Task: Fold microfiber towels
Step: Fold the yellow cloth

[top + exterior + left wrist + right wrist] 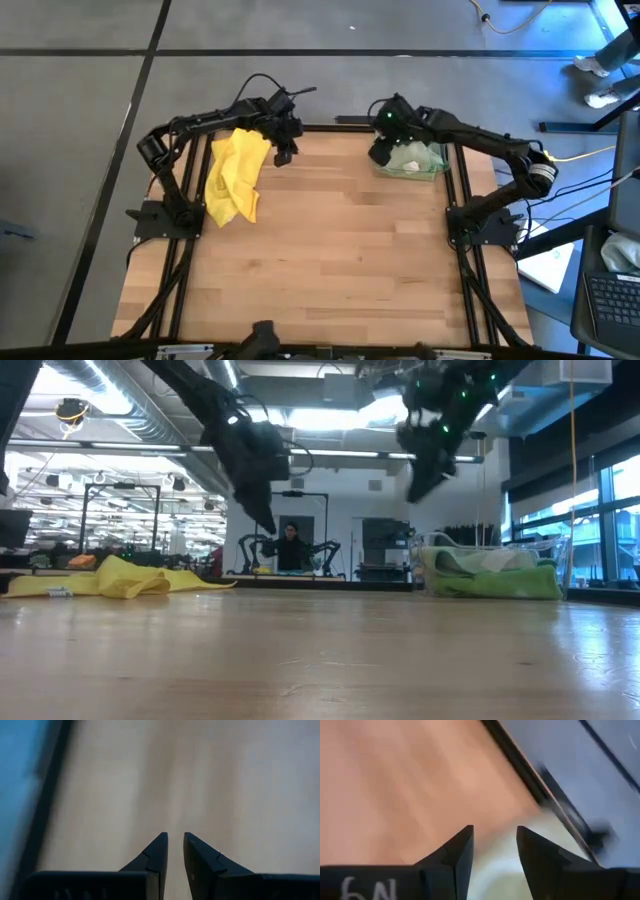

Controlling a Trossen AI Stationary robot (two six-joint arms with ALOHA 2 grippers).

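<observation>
At the upper left of the high view, the bright yellow microfiber towel (235, 178) lies crumpled on the wooden table (330, 260), near the table's left edge. My left gripper (284, 152) hangs above the table just right of the towel, its fingers (156, 854) narrowly parted and holding nothing.

Recommended procedure: lower to one free corner of the towel, pinch a single layer only, and drag it flat before folding.

At the upper right, my right gripper (384, 150) hovers at the left rim of the clear plastic bin (432, 172), fingers (457, 851) spread and empty. The bin holds a bright green towel (500, 584) beneath paler cloths (490, 561); their exact number cannot be determined.
</observation>
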